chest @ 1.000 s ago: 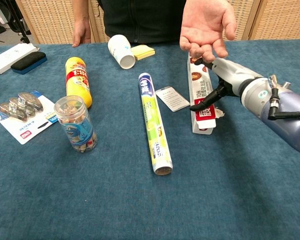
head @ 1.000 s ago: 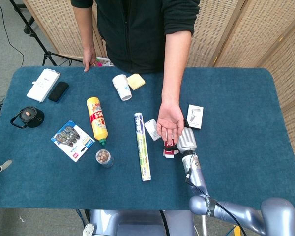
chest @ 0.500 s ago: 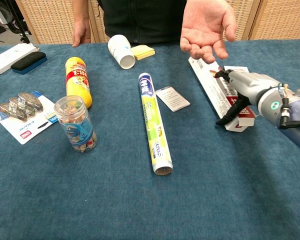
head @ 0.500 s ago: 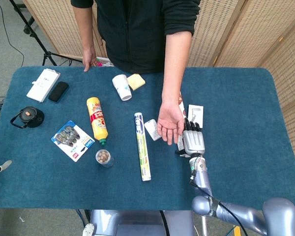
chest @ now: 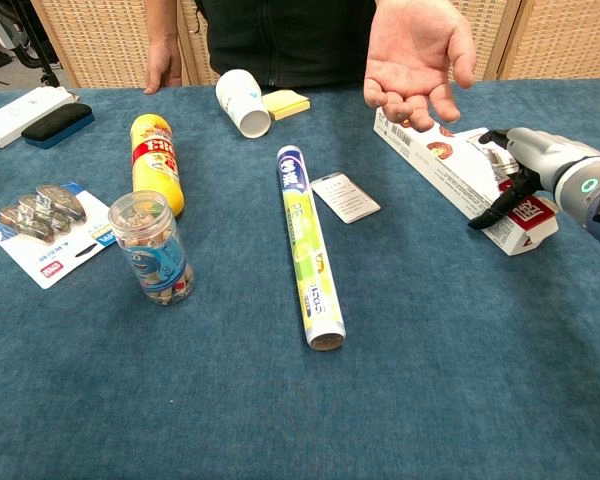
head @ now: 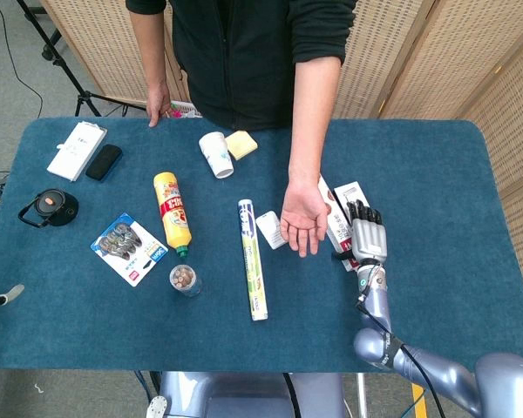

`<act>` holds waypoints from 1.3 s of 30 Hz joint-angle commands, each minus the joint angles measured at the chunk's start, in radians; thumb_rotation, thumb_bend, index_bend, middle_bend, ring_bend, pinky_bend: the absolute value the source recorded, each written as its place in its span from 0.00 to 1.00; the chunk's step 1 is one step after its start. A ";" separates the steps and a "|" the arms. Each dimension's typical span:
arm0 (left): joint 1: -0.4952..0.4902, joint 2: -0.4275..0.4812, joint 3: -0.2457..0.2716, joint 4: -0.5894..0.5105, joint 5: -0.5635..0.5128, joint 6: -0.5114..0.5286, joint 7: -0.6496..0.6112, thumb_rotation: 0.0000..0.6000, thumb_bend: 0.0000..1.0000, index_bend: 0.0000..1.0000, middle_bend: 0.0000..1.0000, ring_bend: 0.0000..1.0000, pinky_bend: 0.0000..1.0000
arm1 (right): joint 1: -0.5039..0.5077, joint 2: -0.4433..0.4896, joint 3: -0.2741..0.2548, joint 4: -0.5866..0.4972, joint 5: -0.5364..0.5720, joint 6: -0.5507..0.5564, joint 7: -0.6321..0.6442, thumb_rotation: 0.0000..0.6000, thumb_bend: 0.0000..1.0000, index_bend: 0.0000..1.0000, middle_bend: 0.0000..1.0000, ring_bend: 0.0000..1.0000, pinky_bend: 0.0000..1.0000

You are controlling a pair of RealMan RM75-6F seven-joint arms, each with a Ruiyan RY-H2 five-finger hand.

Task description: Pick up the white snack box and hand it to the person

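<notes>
The right hand (chest: 540,170) grips the white snack box (chest: 458,175) near its red-printed end, dark fingers (chest: 495,208) curled across the side of the carton. In the head view the hand (head: 367,239) sits over the box (head: 334,215), which pokes out toward the person. The box lies on the table at a slant, its far end reaching just under the person's open palm (chest: 413,52); whether box and palm touch cannot be told. The left hand shows only at the left edge of the head view.

Beside the box on the table (head: 453,174) lies a small white card (head: 269,230), then a long tube (head: 253,259) lying lengthwise. Further left are a yellow bottle (head: 174,212) on its side, a clear jar (chest: 152,247) standing upright, and a pack of clips (head: 128,247). A black round lid (head: 49,207) sits near the left edge, with a white packet (head: 76,150) and a dark eraser (head: 104,162) at the far left corner. A tipped paper cup (head: 216,153) and a yellow notepad (head: 241,144) lie near the person.

The table is covered in blue felt-like cloth. Behind the person stand woven cane screens (head: 401,52), and a tripod leg (head: 52,52) crosses the grey floor at left.
</notes>
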State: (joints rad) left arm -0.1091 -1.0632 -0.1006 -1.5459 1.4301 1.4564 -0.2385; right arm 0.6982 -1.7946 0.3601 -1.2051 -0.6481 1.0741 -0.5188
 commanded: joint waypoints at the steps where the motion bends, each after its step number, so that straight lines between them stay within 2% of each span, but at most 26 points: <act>1: 0.001 0.000 -0.001 0.001 -0.001 0.002 -0.002 1.00 0.00 0.00 0.00 0.00 0.02 | 0.008 -0.008 0.009 0.031 0.009 -0.015 0.004 1.00 0.03 0.00 0.02 0.03 0.03; 2: 0.001 0.000 -0.001 0.001 -0.001 0.002 -0.004 1.00 0.00 0.00 0.00 0.00 0.02 | 0.009 -0.011 0.010 0.041 0.007 -0.012 0.005 1.00 0.07 0.02 0.06 0.07 0.08; 3: 0.001 0.000 -0.002 0.002 -0.001 0.003 -0.006 1.00 0.00 0.00 0.00 0.00 0.02 | 0.011 -0.016 0.011 0.055 -0.002 -0.006 0.011 1.00 0.15 0.08 0.15 0.16 0.17; 4: 0.001 0.000 -0.002 0.002 -0.002 0.004 -0.007 1.00 0.00 0.00 0.00 0.00 0.02 | 0.012 -0.020 0.011 0.064 -0.010 -0.002 0.017 1.00 0.26 0.18 0.27 0.28 0.28; 6: 0.002 0.001 -0.003 0.004 -0.002 0.004 -0.011 1.00 0.00 0.00 0.00 0.00 0.02 | 0.011 -0.027 0.011 0.085 -0.027 0.003 0.032 1.00 0.44 0.37 0.46 0.46 0.44; 8: 0.002 0.001 -0.003 0.005 -0.002 0.003 -0.014 1.00 0.00 0.00 0.00 0.00 0.02 | 0.009 -0.025 0.003 0.106 -0.052 0.013 0.037 1.00 0.59 0.49 0.59 0.58 0.54; 10: 0.002 0.002 -0.002 0.006 -0.001 0.004 -0.016 1.00 0.00 0.00 0.00 0.00 0.02 | 0.002 -0.020 -0.005 0.107 -0.079 0.018 0.055 1.00 0.71 0.57 0.66 0.65 0.59; 13: 0.003 0.002 -0.002 0.005 0.001 0.004 -0.018 1.00 0.00 0.00 0.00 0.00 0.02 | -0.015 0.006 -0.018 0.089 -0.128 0.031 0.082 1.00 0.82 0.62 0.71 0.69 0.60; 17: 0.004 0.004 0.000 0.002 0.004 0.006 -0.016 1.00 0.00 0.00 0.00 0.00 0.02 | -0.042 0.056 -0.037 0.054 -0.165 0.046 0.083 1.00 0.85 0.63 0.71 0.69 0.60; 26: 0.004 0.005 0.004 0.001 0.012 0.007 -0.016 1.00 0.00 0.00 0.00 0.00 0.02 | -0.139 0.221 -0.072 -0.017 -0.236 0.082 0.143 1.00 0.85 0.63 0.71 0.69 0.60; 29: 0.005 0.005 0.006 -0.003 0.018 0.011 -0.013 1.00 0.00 0.00 0.00 0.00 0.02 | -0.176 0.277 -0.079 -0.010 -0.237 0.082 0.167 1.00 0.85 0.63 0.71 0.69 0.60; 33: 0.006 0.004 0.012 -0.010 0.029 0.017 -0.003 1.00 0.00 0.00 0.00 0.00 0.02 | -0.220 0.334 -0.068 0.063 -0.207 0.074 0.200 1.00 0.85 0.63 0.71 0.69 0.60; 36: 0.007 0.004 0.014 -0.014 0.032 0.019 0.002 1.00 0.00 0.00 0.00 0.00 0.02 | -0.237 0.336 -0.059 0.155 -0.211 0.103 0.214 1.00 0.85 0.63 0.71 0.69 0.60; 39: 0.008 0.003 0.015 -0.016 0.034 0.021 0.007 1.00 0.00 0.00 0.00 0.00 0.02 | -0.255 0.342 -0.007 0.217 -0.163 0.098 0.274 1.00 0.86 0.63 0.71 0.69 0.60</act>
State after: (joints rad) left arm -0.1012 -1.0602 -0.0854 -1.5621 1.4637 1.4771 -0.2315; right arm 0.4662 -1.4640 0.3145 -1.0412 -0.8453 1.1665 -0.2919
